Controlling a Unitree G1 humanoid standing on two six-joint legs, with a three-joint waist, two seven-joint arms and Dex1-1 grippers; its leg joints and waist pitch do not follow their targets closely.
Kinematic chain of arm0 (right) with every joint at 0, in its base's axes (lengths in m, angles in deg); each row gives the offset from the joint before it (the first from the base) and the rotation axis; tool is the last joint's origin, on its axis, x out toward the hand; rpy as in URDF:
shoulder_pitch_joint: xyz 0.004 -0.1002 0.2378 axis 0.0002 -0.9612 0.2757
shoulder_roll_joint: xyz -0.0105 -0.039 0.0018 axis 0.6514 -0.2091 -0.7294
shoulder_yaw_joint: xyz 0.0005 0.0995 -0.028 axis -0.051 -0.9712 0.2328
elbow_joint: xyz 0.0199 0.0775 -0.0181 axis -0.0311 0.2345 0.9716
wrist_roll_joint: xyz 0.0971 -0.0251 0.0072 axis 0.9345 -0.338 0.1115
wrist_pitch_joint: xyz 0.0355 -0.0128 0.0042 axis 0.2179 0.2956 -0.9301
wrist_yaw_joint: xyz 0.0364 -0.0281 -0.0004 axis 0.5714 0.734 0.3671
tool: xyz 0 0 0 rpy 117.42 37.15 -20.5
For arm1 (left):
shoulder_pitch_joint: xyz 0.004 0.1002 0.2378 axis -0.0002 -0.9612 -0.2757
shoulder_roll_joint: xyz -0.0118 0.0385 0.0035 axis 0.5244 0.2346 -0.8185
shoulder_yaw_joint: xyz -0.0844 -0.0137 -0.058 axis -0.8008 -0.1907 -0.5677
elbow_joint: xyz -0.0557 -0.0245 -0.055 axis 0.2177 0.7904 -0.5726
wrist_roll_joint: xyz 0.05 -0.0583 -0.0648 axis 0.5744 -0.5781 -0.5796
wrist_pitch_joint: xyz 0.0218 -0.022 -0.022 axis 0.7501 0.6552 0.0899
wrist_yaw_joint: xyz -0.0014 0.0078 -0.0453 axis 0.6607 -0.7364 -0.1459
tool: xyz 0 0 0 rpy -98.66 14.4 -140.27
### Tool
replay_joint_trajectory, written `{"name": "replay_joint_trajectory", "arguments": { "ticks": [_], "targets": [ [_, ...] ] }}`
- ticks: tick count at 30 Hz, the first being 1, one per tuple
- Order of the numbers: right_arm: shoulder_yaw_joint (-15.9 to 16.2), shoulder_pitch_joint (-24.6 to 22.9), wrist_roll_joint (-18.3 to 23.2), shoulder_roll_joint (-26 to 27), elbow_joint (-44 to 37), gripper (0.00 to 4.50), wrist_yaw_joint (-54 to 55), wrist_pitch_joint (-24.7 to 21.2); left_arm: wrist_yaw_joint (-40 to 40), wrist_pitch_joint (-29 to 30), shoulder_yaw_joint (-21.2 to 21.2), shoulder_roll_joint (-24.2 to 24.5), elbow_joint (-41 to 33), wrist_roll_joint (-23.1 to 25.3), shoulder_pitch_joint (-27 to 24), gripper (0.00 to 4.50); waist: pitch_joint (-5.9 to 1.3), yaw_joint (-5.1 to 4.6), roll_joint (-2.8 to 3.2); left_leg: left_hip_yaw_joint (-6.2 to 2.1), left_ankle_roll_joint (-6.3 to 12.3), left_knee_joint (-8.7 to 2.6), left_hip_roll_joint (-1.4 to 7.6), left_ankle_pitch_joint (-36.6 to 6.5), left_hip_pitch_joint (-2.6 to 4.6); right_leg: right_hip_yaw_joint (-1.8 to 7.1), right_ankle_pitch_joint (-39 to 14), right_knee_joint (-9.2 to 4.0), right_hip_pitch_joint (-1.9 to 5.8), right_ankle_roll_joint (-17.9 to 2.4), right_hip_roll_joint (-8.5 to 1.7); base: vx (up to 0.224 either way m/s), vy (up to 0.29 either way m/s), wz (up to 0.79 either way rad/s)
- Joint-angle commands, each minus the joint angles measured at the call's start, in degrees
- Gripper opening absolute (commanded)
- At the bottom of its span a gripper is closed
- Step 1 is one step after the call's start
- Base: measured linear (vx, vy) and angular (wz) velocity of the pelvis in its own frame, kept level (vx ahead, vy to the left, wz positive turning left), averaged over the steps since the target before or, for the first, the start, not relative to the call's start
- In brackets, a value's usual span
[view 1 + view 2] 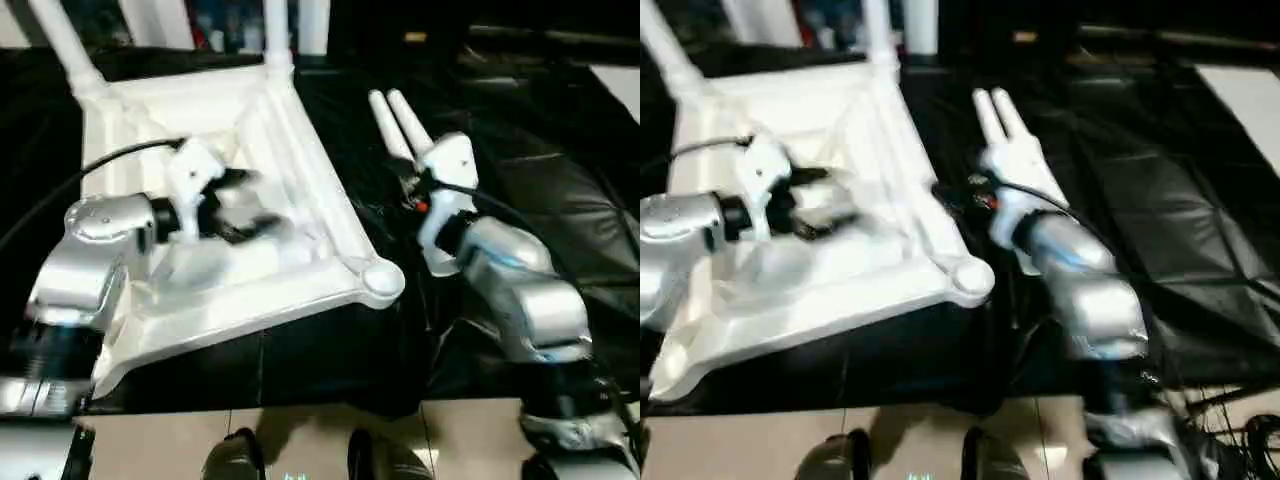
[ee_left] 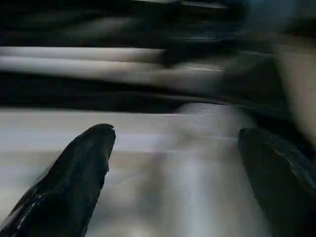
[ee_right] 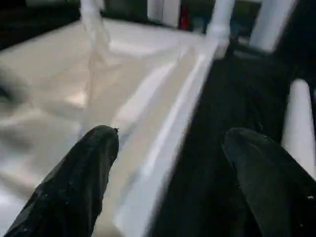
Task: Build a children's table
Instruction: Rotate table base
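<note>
The white tabletop (image 1: 300,190) lies upside down on black cloth, ribbed underside up. Two legs (image 1: 278,40) stand upright in its far corner sockets. The near right corner socket (image 1: 383,280) holds nothing. Two loose legs (image 1: 398,125) lie side by side on the cloth to the right of the tabletop. My left gripper (image 1: 250,203) hovers open over the middle of the underside, with nothing between its fingers (image 2: 89,163). My right gripper (image 3: 170,132) is open and empty over the cloth just beyond the tabletop's right rim, close to the near ends of the loose legs (image 3: 298,128).
Crinkled black cloth (image 1: 540,170) covers the work area to the right. A tan floor strip (image 1: 150,440) and my feet (image 1: 232,460) lie below the near edge. A black cable (image 1: 90,170) runs along my left arm. A white sheet (image 1: 620,90) sits far right.
</note>
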Motion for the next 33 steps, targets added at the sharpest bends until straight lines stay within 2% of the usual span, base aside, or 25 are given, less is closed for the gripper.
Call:
{"name": "replay_joint_trajectory", "arguments": {
  "ticks": [1,2,4,5,6,7,8,9,10,15,16,21,26,30,33],
  "targets": [
    [0.72,-1.11,-0.15,-1.84,-2.96,3.86,-2.17,-1.05,-1.47,1.00,2.49,0.42,-0.90,0.29,-0.91,4.46,-4.86,-0.05,0.86,-0.53,1.00,-3.33,1.42,-12.58,1.72,2.53,-13.29,-3.38,3.78,-11.56,-2.70,0.000,0.000,0.00],
    [0.72,-1.11,-0.15,-1.84,-2.96,3.86,-2.17,-1.05,-1.47,1.00,2.49,0.42,-0.90,0.29,-0.91,4.46,-4.81,-0.04,0.92,-0.58,0.60,-3.35,1.44,-13.40,1.78,2.58,-15.47,-3.58,3.68,-10.81,-2.85,0.000,0.000,0.00],
    [2.49,-3.72,1.50,-6.46,-7.15,3.86,-7.30,-1.02,-0.86,-1.73,5.98,0.66,0.44,4.77,-1.86,4.46,-4.61,-0.03,0.68,-0.96,-0.35,-3.60,1.53,-15.79,1.90,2.55,-21.37,-4.37,3.65,-7.51,-2.71,0.000,0.000,0.00],
    [2.73,-4.24,1.90,-7.39,-7.93,3.86,-8.43,-0.89,-0.66,-2.26,6.54,0.62,0.69,5.65,-1.98,4.46,-4.61,-0.03,0.68,-0.96,-0.35,-3.60,1.53,-15.79,1.90,2.55,-21.37,-4.37,3.65,-7.51,-2.71,0.000,0.000,0.00],
    [3.24,-5.56,3.00,-10.07,-10.13,3.86,-11.48,-0.87,0.09,-3.38,7.83,0.36,1.23,7.91,-2.19,4.46,-4.51,-0.02,0.65,-1.03,-0.10,-3.70,1.61,-16.09,1.92,2.64,-22.30,-4.46,3.61,-5.93,-2.74,0.000,0.000,0.00],
    [3.57,-7.00,4.34,-13.72,-12.94,3.86,-15.30,-1.40,1.69,-3.99,8.98,-0.40,1.60,10.31,-2.24,4.46,-4.72,0.09,0.69,-1.10,0.13,-3.57,1.69,-15.60,1.99,2.66,-21.73,-4.37,3.66,-5.55,-2.76,0.000,0.000,0.00],
    [3.57,-7.71,5.36,-16.20,-15.01,3.86,-17.59,-2.81,3.71,-3.12,10.03,-0.46,1.10,11.56,-2.08,4.46,-4.72,0.04,0.73,-1.05,0.42,-3.59,1.71,-15.62,1.91,2.68,-21.19,-4.39,3.67,-5.66,-2.64,0.000,0.000,0.00],
    [3.57,-7.71,5.36,-16.20,-15.01,3.86,-17.59,-2.81,3.71,-3.12,10.03,-0.46,1.10,11.56,-2.08,4.46,-4.70,0.08,0.61,-1.14,0.56,-3.57,1.74,-15.43,1.78,2.66,-20.76,-4.32,3.82,-5.62,-2.64,0.000,0.000,0.00],
    [3.57,-8.24,6.54,-18.75,-16.92,3.86,-20.01,-4.48,6.27,-2.88,11.58,-0.26,1.14,13.44,-1.63,4.46,-4.84,-0.11,0.62,-1.20,1.10,-3.48,1.61,-14.08,1.49,2.51,-19.18,-4.02,3.84,-6.85,-2.61,0.000,0.000,0.00],
    [4.32,-8.94,6.97,-21.61,-18.43,3.86,-22.99,-4.54,9.63,-5.86,13.57,-0.46,4.22,17.94,-0.58,4.46,-4.91,-0.15,0.34,-1.06,2.20,-3.09,1.52,-13.12,1.54,2.50,-18.39,-4.19,3.77,-8.11,-2.70,0.000,0.000,0.00],
    [4.72,-9.21,6.77,-22.32,-18.75,3.86,-23.19,-4.21,10.23,-7.19,14.28,0.30,5.22,20.23,-0.40,4.46,-4.80,-0.22,0.30,-1.08,2.27,-3.10,1.53,-13.34,1.50,2.47,-18.78,-4.26,3.71,-8.09,-2.65,0.000,0.000,0.00],
    [5.01,-9.31,6.79,-22.70,-18.80,3.86,-22.97,-3.93,9.70,-7.61,14.21,1.32,5.40,21.33,-0.67,4.46,-4.71,-0.39,0.31,-1.18,1.90,-3.16,1.51,-14.30,1.54,2.39,-20.97,-4.38,3.63,-7.80,-2.74,0.000,0.000,0.00],
    [5.21,-8.38,6.13,-22.33,-17.56,3.86,-21.47,-3.95,10.04,-7.68,11.53,5.07,6.36,21.18,-0.74,4.46,-4.53,-0.92,0.18,-1.37,1.42,-3.30,1.30,-14.89,1.29,2.21,-23.22,-4.46,3.70,-6.87,-2.70,0.000,0.000,0.00],
    [4.75,-7.16,4.15,-20.32,-14.58,3.86,-17.51,-4.07,10.57,-8.39,9.58,6.83,8.28,21.62,-0.45,4.46,-4.47,-1.19,0.15,-1.40,0.90,-3.21,1.11,-15.20,1.47,2.17,-25.79,-4.82,3.44,-6.00,-2.67,0.000,0.000,0.00],
    [4.18,-6.07,3.42,-18.48,-12.46,3.86,-14.73,-4.25,10.45,-8.45,8.68,7.87,8.79,21.77,-0.53,4.46,-4.49,-1.25,0.18,-1.39,0.70,-3.25,1.17,-15.14,1.68,2.17,-25.14,-4.73,3.23,-6.41,-2.59,0.000,0.000,0.00]
  ]
}}
